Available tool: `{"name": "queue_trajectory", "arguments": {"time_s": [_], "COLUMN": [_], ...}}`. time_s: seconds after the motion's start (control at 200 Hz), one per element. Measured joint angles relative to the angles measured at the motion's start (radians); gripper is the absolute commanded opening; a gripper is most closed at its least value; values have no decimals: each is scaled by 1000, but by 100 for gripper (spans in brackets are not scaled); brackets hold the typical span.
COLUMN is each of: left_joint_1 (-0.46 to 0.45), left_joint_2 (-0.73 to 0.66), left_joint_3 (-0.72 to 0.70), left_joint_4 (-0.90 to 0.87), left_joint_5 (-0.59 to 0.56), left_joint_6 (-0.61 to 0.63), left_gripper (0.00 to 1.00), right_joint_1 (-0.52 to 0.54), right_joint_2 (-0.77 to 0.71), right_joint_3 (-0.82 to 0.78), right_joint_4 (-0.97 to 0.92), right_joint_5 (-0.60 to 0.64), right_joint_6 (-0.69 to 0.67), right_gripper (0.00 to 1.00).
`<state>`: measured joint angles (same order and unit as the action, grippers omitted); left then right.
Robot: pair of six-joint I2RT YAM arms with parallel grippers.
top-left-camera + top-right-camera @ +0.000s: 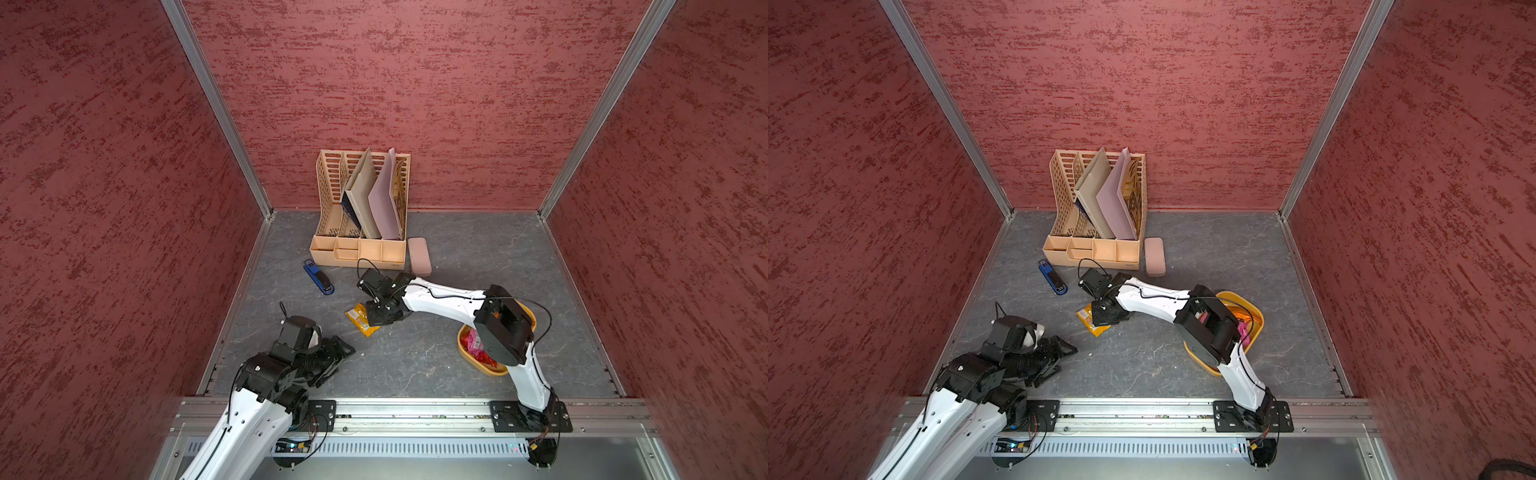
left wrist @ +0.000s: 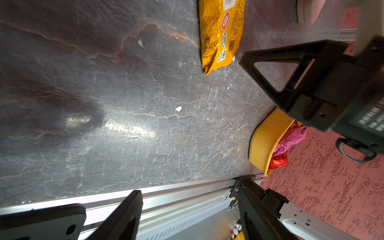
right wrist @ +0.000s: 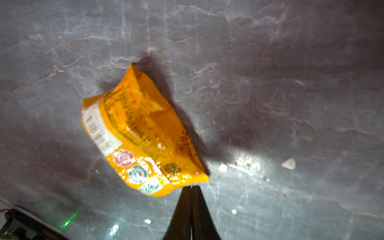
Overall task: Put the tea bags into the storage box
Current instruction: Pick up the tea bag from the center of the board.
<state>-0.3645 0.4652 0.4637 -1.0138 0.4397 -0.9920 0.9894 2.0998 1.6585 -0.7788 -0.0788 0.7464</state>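
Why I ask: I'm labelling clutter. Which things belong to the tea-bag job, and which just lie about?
Job: yellow tea bag, mustard-yellow storage box, red and pink tea bags inside it.
Lying about: blue stapler, beige file organiser, pink case.

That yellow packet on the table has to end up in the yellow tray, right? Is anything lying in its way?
Nothing visible does. Only bare table lies between the yellow tea bag and the storage box; the blue stapler and file organiser sit further back. The right tool is right at the packet's corner.
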Motion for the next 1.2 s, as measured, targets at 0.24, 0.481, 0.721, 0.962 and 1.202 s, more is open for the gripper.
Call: {"name": "queue_trajectory", "arguments": {"time_s": [0.24,0.481,0.721,0.962,1.202], "left_joint_1": [5,21,42,67,80], "left_joint_2": [12,24,41,80,169], "left_joint_3": [2,25,34,36,69], "left_joint_4": [0,-1,0,4,26], "left_joint_5": [-3,-9,-19,-30,-60], "left_joint_6": [0,-6,-5,20,82], "left_gripper": [77,77,76,77,77], "right_joint_1": [4,4,4,4,4], "right_joint_2": [16,119,134,56,-209], "right_joint_3": [72,102,106,30,-117], "right_joint_4": [-3,-3,19,43,-15], "right_joint_5": [-2,-7,-35,-36,20], "right_joint_6": [-60,-115,-134,-119,-39], "right_gripper": [63,61,12,0,0]}}
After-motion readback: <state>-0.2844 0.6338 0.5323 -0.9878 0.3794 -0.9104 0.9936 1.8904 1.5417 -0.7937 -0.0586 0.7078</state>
